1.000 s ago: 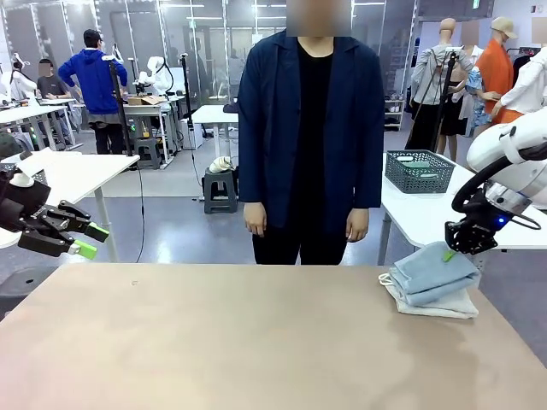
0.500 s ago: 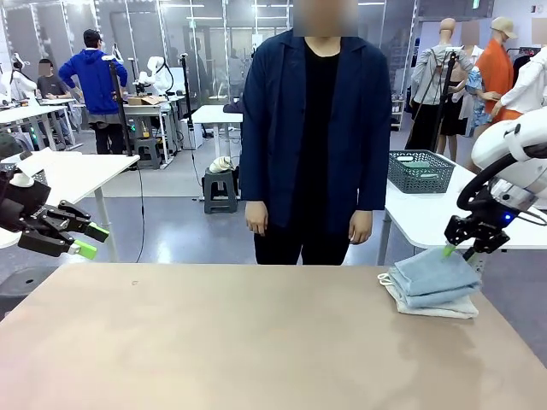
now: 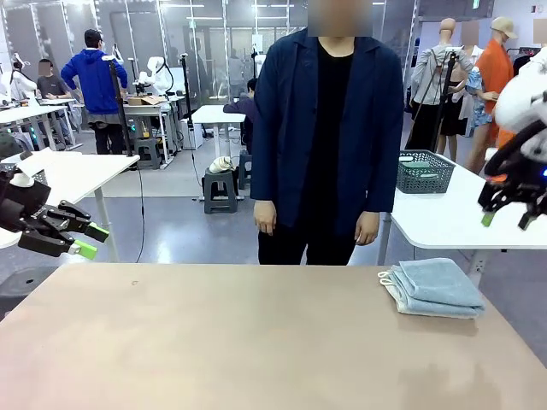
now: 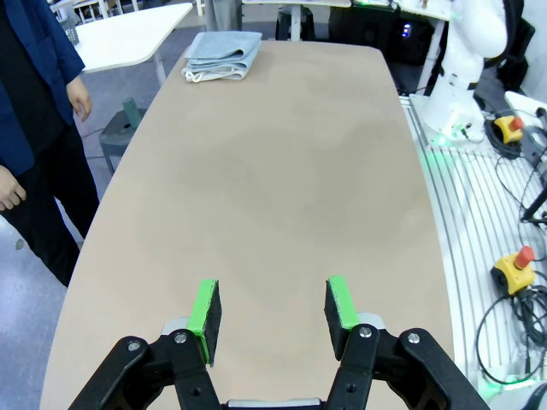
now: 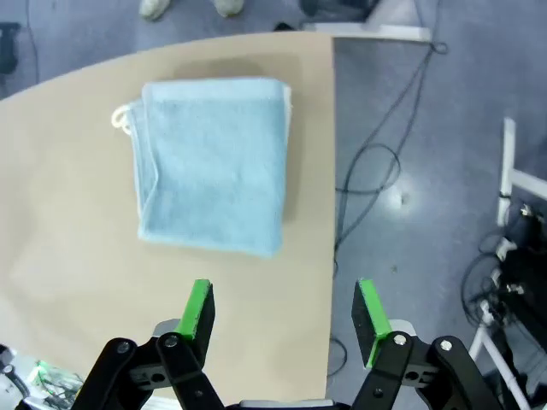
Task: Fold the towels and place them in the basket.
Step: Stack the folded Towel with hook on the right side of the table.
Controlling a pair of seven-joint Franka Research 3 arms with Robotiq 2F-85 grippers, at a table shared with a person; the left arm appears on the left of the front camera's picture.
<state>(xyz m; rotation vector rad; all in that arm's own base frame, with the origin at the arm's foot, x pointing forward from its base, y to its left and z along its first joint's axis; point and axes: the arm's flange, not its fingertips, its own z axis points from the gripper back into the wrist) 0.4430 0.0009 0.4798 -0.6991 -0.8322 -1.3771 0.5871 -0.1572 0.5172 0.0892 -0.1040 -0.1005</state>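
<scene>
Two folded towels lie stacked at the table's far right, a pale blue towel [image 3: 436, 284] [image 5: 214, 164] [image 4: 224, 51] on top and a cream-white towel [image 3: 397, 293] peeking out beneath it. My right gripper [image 3: 506, 218] [image 5: 284, 314] hangs open well above and to the right of the stack, holding nothing. Off the table's left edge my left gripper [image 3: 87, 240] [image 4: 272, 311] is open and empty. A dark grey lattice basket [image 3: 425, 171] stands on the white side table behind, at the right.
A person in a dark blue jacket [image 3: 329, 128] stands at the far side of the table, hands [image 3: 265, 218] hanging down. The white side table [image 3: 444, 218] is close behind the towels. The brown tabletop [image 3: 239, 342] is bare in the middle and left.
My right gripper let go of the pale blue towel, opened, and rose up and to the right. The towel settled flat on the stack. The person shifted slightly right.
</scene>
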